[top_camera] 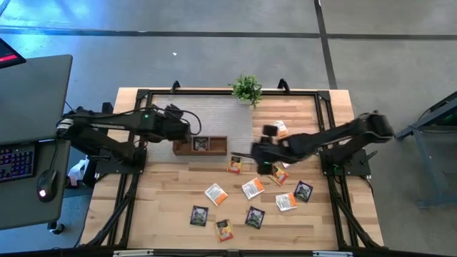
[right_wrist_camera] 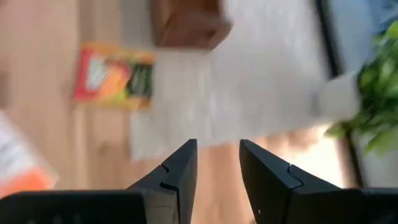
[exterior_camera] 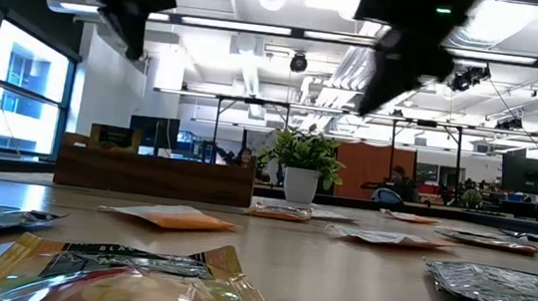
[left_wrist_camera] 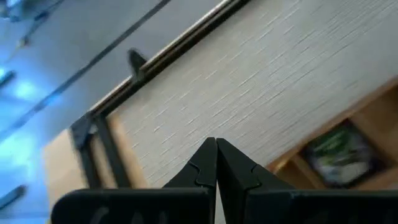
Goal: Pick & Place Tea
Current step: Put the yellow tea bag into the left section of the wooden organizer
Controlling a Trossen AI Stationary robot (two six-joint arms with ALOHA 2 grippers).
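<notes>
The right pincer hangs above the bench, fingers spread with nothing between them, near the end of the wooden tray and just beside an orange-and-white sachet. The left pincer is pressed together and empty, raised over the grey mat behind the tray. One dark green-printed sachet already lies in a tray compartment; the rest of the tea is scattered flat on the bench in front, one sachet close to the tray. The risk from here, as I judge it, lies in the sachets' thinness: flat foil on wood gives the fingers little edge, so a descent slightly off centre could skid the sachet away or pinch only a corner, letting it swing and drop short. The potted plant stands close behind the right arm's path and could be knocked.
</notes>
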